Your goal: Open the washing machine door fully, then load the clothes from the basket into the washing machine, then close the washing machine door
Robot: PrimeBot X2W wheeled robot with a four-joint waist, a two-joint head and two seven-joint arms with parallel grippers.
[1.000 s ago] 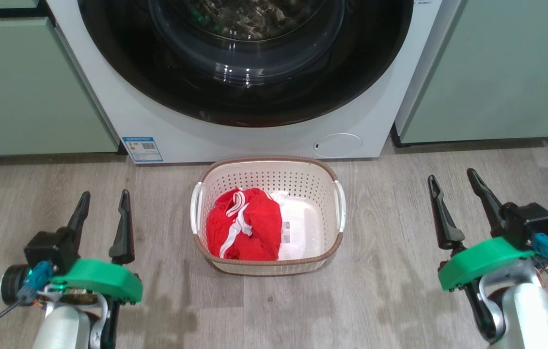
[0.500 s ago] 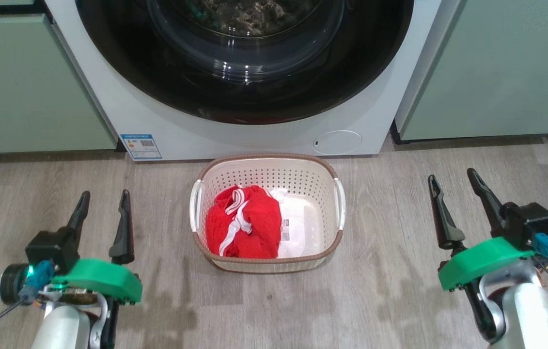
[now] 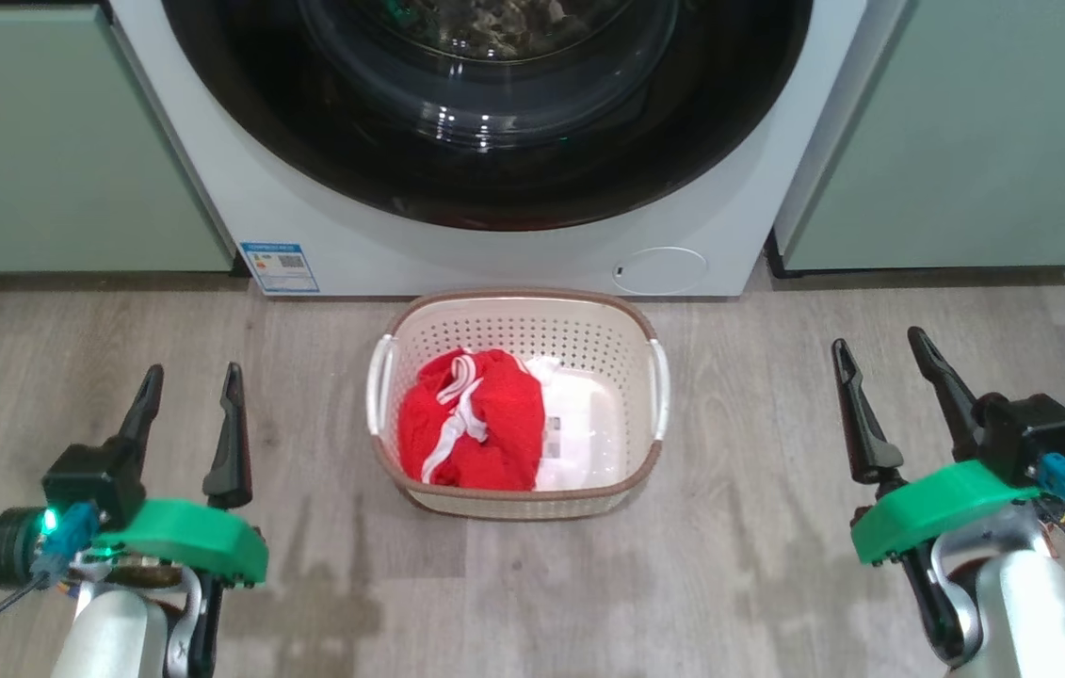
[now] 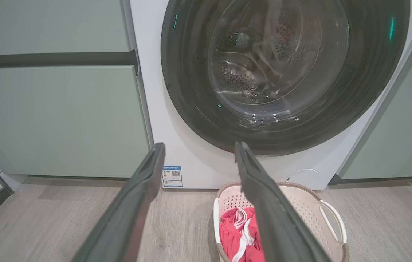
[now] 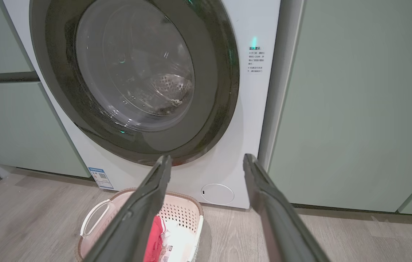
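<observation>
The white washing machine (image 3: pixel 457 264) stands ahead, its black-rimmed glass door (image 3: pixel 494 179) lying flush against the front, also seen from the left wrist (image 4: pixel 282 127) and the right wrist (image 5: pixel 136 80). On the floor in front sits the cream basket (image 3: pixel 518 306) with the red, white-striped clothes (image 3: pixel 471 433) bunched in its left half. My left gripper (image 3: pixel 190 381) hangs open over the floor left of the basket, nothing between its fingers. My right gripper (image 3: pixel 879 343) stands open to the basket's right, also empty.
Pale green cabinets (image 3: pixel 52 160) flank the washer on the left and the right (image 3: pixel 984 141). Grey wood-look floor (image 3: pixel 532 584) runs around the basket. A round lower cap (image 3: pixel 659 270) and a blue label sticker (image 3: pixel 280 267) mark the washer's base.
The whole head picture has shifted a little, so the camera moved. The left gripper sits slightly further left. Basket, clothes and door are as before.
</observation>
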